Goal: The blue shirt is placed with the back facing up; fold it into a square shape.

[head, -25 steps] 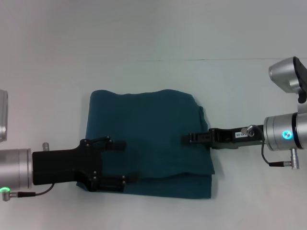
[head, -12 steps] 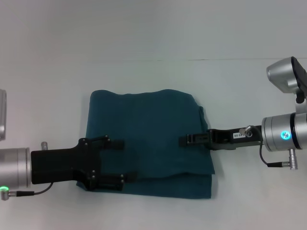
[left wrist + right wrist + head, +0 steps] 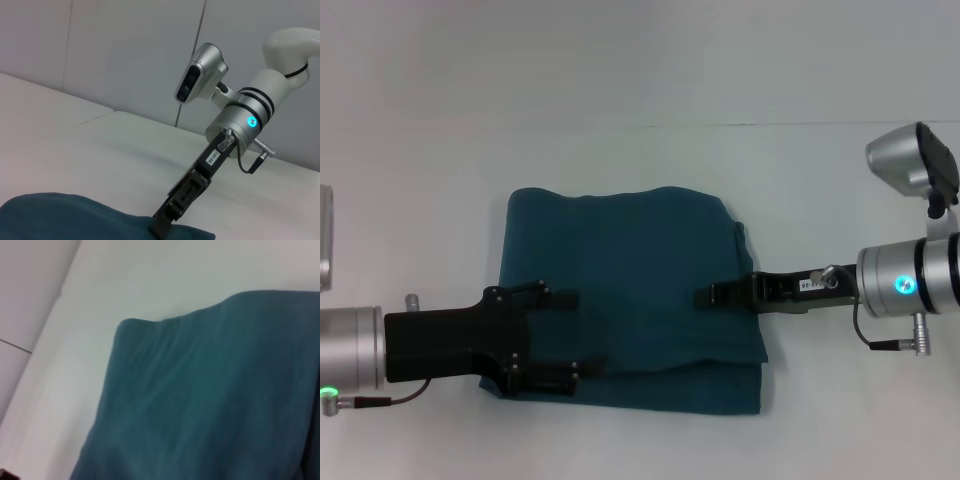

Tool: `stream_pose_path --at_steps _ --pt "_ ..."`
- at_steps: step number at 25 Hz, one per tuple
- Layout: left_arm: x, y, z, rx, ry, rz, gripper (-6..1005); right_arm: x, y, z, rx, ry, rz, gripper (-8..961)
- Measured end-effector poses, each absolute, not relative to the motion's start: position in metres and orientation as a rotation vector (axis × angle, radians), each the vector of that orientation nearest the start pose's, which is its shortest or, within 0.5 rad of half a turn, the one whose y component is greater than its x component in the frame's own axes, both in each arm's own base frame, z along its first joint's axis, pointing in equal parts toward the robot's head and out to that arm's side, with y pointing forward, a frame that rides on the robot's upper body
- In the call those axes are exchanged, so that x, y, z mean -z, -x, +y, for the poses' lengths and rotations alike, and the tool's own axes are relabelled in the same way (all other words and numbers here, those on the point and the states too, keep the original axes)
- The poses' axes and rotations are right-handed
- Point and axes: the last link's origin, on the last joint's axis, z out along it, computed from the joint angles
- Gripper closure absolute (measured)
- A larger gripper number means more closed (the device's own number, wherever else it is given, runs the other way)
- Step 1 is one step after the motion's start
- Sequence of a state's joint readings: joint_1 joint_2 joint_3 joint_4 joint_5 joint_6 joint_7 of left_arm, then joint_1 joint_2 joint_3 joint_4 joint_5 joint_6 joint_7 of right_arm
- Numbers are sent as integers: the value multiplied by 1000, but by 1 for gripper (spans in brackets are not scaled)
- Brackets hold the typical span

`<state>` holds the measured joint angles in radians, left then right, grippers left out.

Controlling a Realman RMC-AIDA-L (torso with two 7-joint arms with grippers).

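the blue shirt [image 3: 630,290] lies mid-table, already folded into a near-square bundle, layered edges at five o'clock. the left gripper [image 3: 563,335], prongs spread, rests over its eight o'clock corner; the right gripper [image 3: 710,296], still mostly open, sits at three o'clock. looks nearly finished.

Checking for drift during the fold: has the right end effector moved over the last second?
Yes. The right end effector slid slightly leftward over the blue shirt, whose edges stayed put.

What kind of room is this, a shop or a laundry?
Probably a robot test lab: a bare white table, plain panelled walls, one folded blue shirt, and the left gripper and right gripper over it.
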<state>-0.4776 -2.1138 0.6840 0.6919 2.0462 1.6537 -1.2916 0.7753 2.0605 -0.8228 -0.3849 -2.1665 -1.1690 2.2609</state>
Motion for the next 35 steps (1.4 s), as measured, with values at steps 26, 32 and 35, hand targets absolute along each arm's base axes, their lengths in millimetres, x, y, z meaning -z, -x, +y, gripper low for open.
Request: stream_pose_path --at_steps 26,32,35 --pt "8 267 301 733 2797 -543 51 59 -245 374 -473 2407 1704 930" --pt "7 267 302 740 2793 -556 51 54 -239 375 -506 2441 1667 930" --pt "7 267 302 740 2792 -558 51 52 -234 376 -517 2466 1640 930"
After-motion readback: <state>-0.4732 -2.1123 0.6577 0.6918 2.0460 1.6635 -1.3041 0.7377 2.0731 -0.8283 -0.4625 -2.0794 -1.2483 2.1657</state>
